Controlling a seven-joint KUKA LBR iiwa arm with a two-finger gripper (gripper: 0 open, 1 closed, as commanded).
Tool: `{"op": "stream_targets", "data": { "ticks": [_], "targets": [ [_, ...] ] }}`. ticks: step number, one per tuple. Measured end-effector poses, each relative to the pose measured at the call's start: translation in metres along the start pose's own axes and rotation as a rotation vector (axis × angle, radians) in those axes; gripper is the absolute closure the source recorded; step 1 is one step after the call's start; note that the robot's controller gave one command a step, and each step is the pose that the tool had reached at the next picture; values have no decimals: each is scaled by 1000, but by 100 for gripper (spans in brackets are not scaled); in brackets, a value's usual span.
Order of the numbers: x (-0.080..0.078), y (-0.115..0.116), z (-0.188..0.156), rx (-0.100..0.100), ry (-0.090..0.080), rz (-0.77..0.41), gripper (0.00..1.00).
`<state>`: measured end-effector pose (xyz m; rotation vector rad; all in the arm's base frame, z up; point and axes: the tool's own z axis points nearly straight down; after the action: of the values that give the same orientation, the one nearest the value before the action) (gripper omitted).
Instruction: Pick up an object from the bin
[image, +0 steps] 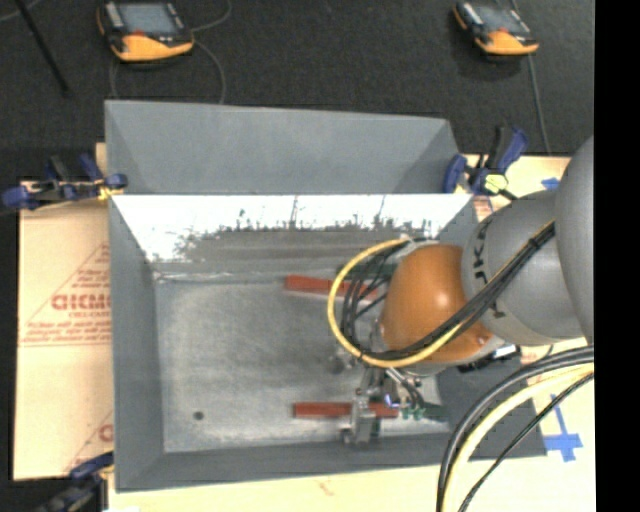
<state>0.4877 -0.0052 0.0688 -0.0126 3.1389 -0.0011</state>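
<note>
Jaws: can't tell their gap; gripper (358, 420) sits at front red stick's (320, 409) right end, stick lying left-right.

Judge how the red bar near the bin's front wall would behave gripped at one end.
The red bar looks straight and flat: probably stiff, unlikely to roll. Long and thin, it may pivot if held endwise.

A slim red-brown strip (318, 409) is seen lying flat on the floor of the bin (250, 340) near its front wall, laid left to right, its right end hidden under the pincer (360, 428).
</note>
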Motion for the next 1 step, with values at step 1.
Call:
{"op": "stream_targets", "data": {
  "ticks": [1],
  "targets": [
    [0,0,-2,0,-2,1,100]
  ]
}}
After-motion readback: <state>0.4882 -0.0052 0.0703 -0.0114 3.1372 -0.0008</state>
